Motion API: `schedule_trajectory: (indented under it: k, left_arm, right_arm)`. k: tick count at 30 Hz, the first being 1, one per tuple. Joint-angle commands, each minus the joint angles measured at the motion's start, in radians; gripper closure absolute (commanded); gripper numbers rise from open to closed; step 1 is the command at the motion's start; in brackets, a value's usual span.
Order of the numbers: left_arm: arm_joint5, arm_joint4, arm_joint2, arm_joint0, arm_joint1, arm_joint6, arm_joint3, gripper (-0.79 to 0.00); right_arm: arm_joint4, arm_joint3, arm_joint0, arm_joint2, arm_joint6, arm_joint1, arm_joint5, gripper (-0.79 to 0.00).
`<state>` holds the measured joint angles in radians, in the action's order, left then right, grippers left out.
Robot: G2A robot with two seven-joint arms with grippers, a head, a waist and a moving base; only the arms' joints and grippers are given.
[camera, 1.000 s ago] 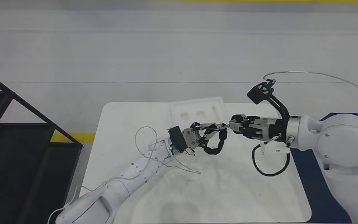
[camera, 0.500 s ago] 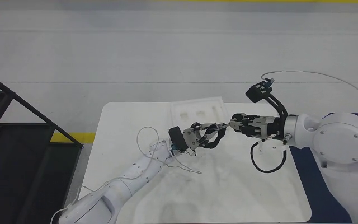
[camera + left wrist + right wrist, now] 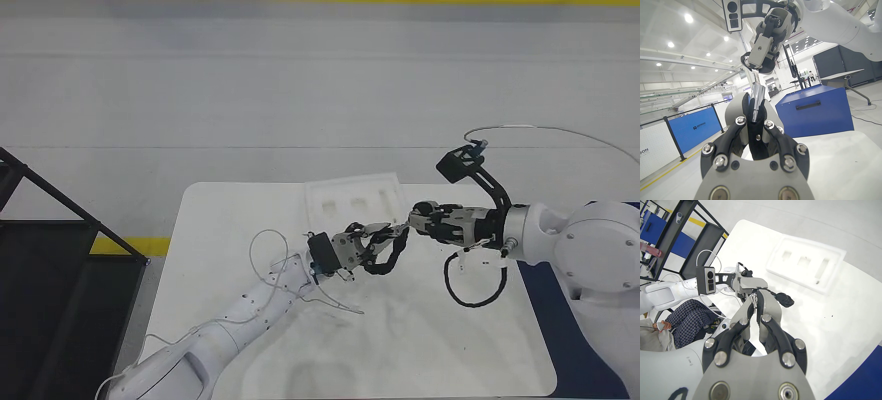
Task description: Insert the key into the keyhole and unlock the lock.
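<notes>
Your white desk (image 3: 480, 350) has a smooth, matte top with rounded corners. On it, beyond both end effectors, lies a white foam tray (image 3: 832, 256), a blocky slab with three rectangular recesses cut in it. Above the desk, your left end effector (image 3: 754, 103) has its grey fingers with black ribbed pads pinched tight on the lock (image 3: 757, 94). The lock is a slim, polished chrome cylinder that stands up between the pads and pokes out past the fingertips. A black, woven-looking cable (image 3: 385, 262) loops out from the lock and hangs beside the left end effector, clear of the desk. Your right end effector (image 3: 754, 304) faces the left one nose to nose, its fingers pressed together on the key (image 3: 756, 75). The key has a bright silver head clamped between the pads and a narrow, bright metal blade. The blade points straight at the lock, and its tip meets the cylinder's free end just ahead of the left fingertips. You cannot tell how deep it sits.
</notes>
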<state>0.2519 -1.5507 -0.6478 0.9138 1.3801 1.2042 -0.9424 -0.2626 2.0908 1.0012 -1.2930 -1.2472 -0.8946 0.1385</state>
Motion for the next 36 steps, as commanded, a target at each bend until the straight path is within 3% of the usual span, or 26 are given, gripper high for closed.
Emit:
schedule_trajectory:
  k: [1,36]
  left_arm:
    - [0.001,0.010,-0.003,0.004,0.003,0.002,0.003,0.000]
    - [0.045,0.024,-0.042,0.021,0.037,0.029,0.050,0.000]
  right_arm:
    - [-0.007,0.002,0.000,-0.001,0.005,0.001,0.002,0.000]
    - [-0.020,-0.012,-0.024,0.044,0.051,0.004,0.011,0.000]
